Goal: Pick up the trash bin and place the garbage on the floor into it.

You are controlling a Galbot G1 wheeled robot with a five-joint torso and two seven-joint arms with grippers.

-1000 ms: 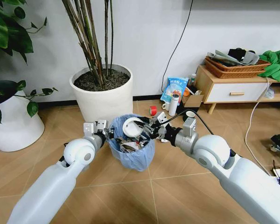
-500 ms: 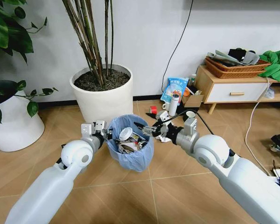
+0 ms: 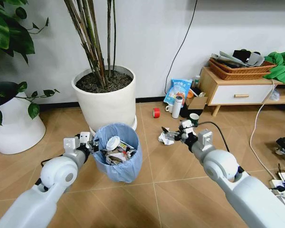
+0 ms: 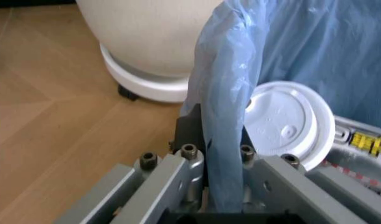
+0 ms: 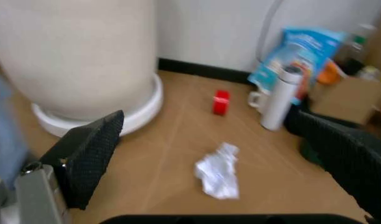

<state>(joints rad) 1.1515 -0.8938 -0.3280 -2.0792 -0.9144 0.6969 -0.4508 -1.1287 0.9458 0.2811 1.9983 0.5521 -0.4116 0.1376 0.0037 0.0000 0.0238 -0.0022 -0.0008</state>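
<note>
Mostly done: L gripper [image 3: 84,141] clamps rim of blue-bagged round trash bin [image 3: 117,156], already holding litter. R gripper [image 3: 181,130], jaws apart, empty. Crumpled white paper wad [image 3: 165,137] left on herringbone wood floor [image 3: 171,166], bin's 3 o'clock.

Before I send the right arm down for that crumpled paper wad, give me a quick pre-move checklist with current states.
1. Left gripper clamped on the rim of the round trash bin lined with crinkly light blue plastic: ok.
2. Bin upright, mouth open upward, with the white plastic cup lid and other litter inside: ok.
3. Right gripper open and empty, wide enough for the wad: ok.
4. Crumpled white paper wad lying free on the herringbone wooden floor, well below the black finger pads: ok.
5. Red tape roll and white bottle apart from the wad: ok.
</note>
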